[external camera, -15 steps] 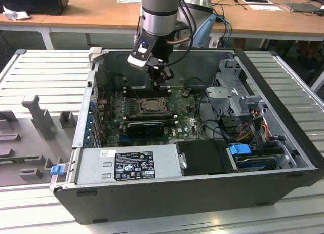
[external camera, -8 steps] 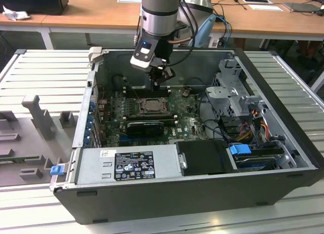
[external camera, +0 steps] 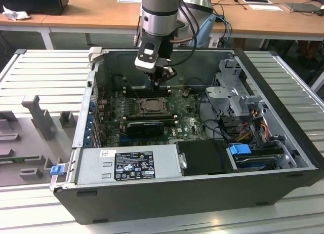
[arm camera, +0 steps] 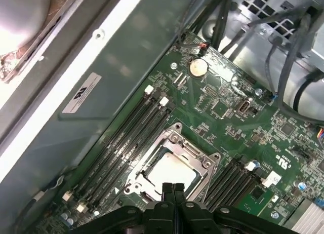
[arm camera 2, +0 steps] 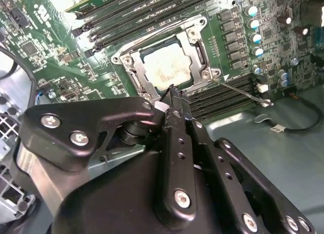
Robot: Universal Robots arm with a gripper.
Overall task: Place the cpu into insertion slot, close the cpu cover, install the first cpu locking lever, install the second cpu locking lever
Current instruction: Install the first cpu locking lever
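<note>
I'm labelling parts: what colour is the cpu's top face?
Pale silvery-beige; the cpu shows best in the second wrist view.

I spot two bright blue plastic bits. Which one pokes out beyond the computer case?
The blue clip at the corner of the case on the exterior view's left. The other, a blue tab, sits inside.

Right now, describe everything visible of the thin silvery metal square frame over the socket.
The cpu cover is a silvery metal frame with a square opening, lying flat over the pale silvery-beige chip, which shows through it, on the green circuit board. The tips of the black gripper hang at one edge; contact cannot be judged.
</note>
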